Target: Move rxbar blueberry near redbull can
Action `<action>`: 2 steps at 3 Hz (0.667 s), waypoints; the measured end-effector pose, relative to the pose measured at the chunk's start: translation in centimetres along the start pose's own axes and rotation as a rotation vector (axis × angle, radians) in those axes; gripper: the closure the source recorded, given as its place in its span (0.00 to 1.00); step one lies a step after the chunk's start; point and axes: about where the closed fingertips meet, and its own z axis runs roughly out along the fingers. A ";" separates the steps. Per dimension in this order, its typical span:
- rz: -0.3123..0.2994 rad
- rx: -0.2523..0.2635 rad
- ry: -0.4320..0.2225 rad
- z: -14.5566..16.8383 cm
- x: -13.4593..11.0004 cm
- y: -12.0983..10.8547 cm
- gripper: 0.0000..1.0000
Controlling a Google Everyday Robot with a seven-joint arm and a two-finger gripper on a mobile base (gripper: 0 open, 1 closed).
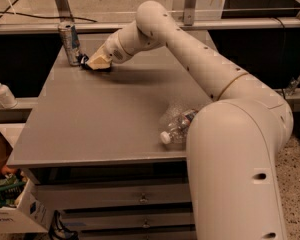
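The redbull can, slim and silver-blue, stands upright at the far left corner of the grey table. My gripper is low on the tabletop just right of the can, almost touching it, with my arm reaching in from the right. A small dark shape shows between the gripper's tip and the can's base. It may be the rxbar blueberry, but the gripper hides most of it.
A clear plastic water bottle lies on its side near the table's front right, next to my arm's base. A soap dispenser stands on a ledge at the left. A cardboard box sits on the floor at the lower left.
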 end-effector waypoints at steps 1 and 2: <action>0.002 0.001 0.000 0.0 0.0 0.0 0.13; 0.004 0.005 -0.001 -0.3 -0.1 -0.1 0.00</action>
